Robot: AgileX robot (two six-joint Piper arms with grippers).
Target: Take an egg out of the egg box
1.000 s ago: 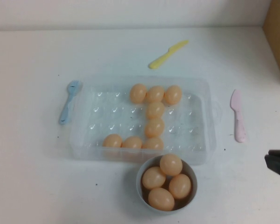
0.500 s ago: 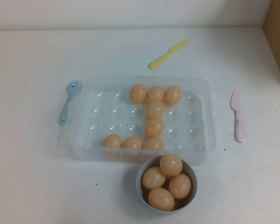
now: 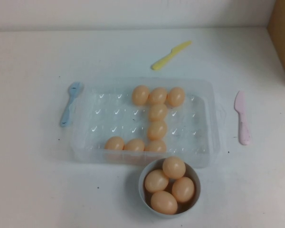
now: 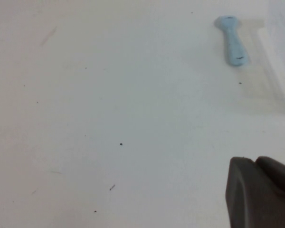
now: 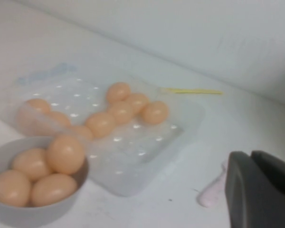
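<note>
Egg box (image 3: pixel 199 142) centre frame, eight eggs in it; nearest egg (image 3: pixel 156 146) crowds the bowl (image 3: pixel 145 192), risking a knock. Left gripper (image 4: pixel 261 199) and right gripper (image 5: pixel 259 192) off the high view, each seen only at its own wrist view's lower right; both claws closed

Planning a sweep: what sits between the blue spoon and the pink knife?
The egg box, holding eight eggs, in the high view. Left claw hangs above the table near the spoon; right claw by the knife.
</note>
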